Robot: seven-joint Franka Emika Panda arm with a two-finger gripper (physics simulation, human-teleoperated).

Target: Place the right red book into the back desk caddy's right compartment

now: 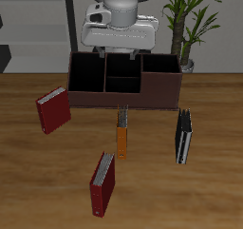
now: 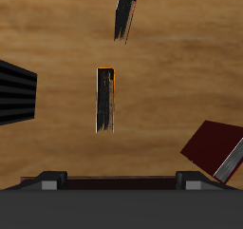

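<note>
We see the right red book [image 1: 53,110] [image 2: 214,147], a dark red hardcover with a thin white strip of page edges. It rests on the table, turned askew, well in front of the back desk caddy [image 1: 123,98] and not touching it. The caddy is a long, low maroon-brown box. Its right compartment [image 1: 159,78], a large end section, holds nothing.

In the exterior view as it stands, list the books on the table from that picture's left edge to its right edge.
Red book with white page edges → red book with grey page block → slim orange book → dark book with white pages.
</note>
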